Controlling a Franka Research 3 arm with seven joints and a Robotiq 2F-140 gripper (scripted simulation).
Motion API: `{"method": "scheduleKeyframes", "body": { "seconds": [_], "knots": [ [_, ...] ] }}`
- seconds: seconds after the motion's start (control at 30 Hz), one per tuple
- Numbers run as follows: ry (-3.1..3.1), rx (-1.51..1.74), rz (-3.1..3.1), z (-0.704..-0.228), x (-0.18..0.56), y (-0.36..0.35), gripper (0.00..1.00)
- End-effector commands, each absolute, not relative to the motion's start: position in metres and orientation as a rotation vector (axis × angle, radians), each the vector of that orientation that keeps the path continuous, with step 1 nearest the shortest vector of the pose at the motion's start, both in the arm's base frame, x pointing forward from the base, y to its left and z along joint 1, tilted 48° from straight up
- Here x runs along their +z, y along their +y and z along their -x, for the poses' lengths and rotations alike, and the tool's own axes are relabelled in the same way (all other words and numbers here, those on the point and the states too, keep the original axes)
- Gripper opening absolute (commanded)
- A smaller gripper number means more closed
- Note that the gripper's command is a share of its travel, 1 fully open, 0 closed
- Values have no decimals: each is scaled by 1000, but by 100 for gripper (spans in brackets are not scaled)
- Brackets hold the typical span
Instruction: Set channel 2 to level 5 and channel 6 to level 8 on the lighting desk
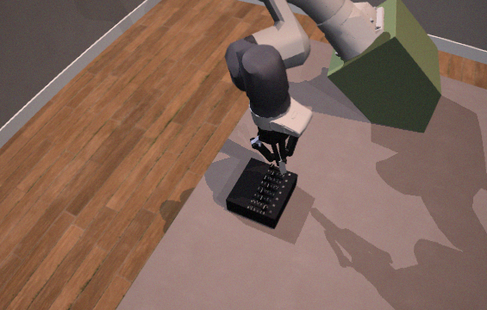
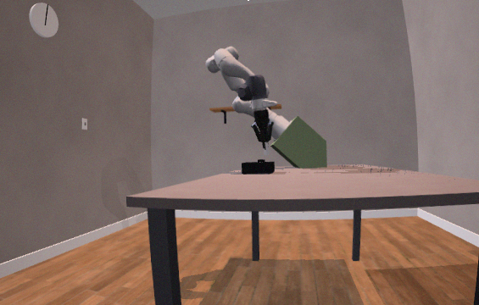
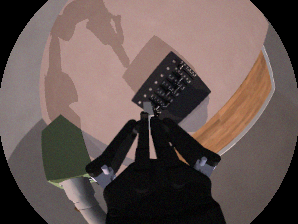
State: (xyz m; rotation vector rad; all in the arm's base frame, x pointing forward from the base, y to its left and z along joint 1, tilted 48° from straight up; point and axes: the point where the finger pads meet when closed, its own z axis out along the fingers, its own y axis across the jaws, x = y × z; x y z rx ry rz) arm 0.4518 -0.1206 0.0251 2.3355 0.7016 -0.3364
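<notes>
The pincer (image 1: 281, 166) hangs with its fingers pressed together, nothing between them, the pale tips meeting in a single point. It aims downward at a slant from the wrist. From the side view it hangs in the air above the fader box (image 2: 258, 167), with a clear gap of wall showing between the tips and the top of the box.

The fader box (image 1: 262, 191) is a low black unit that sits flat on the desk (image 1: 355, 241), below the pincer and a little toward the near edge. Seen from above, the tips line up over the far end of its row of slider tracks, close to the corner nearest the arm. The tracks run as short pale lines across its top, with a row of small dots along one side. I cannot read any slider's level; the caps are too small.

From the wrist's own eye, the fader box (image 3: 172, 87) lies just beyond the fingertips, turned at an angle.

Behind the pincer stands a big green block (image 1: 391, 82), tilted, from which the arm (image 1: 265, 73) reaches out. The wooden floor (image 1: 75, 151) shows off to the side of the pincer, past the desk's edge.
</notes>
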Motion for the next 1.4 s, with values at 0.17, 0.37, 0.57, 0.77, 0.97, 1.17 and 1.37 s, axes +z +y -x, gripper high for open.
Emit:
{"method": "scheduleKeyframes", "body": {
  "seconds": [0.17, 0.37, 0.57, 0.77, 0.97, 1.17, 1.37],
  "knots": [
    [270, -134, -2426, -451, 27, -116, 0],
    [-18, -22, -2464, -451, 28, -116, 0],
    [-244, 67, -2464, -451, 28, -116, 0],
    [-450, 152, -2442, -451, 28, -116, 0],
    [-667, 250, -2392, -451, 28, -116, 0],
    [-875, 356, -2318, -451, 28, -116, 0],
    [-1064, 462, -2235, -451, 28, -116, 0]
  ]
}}
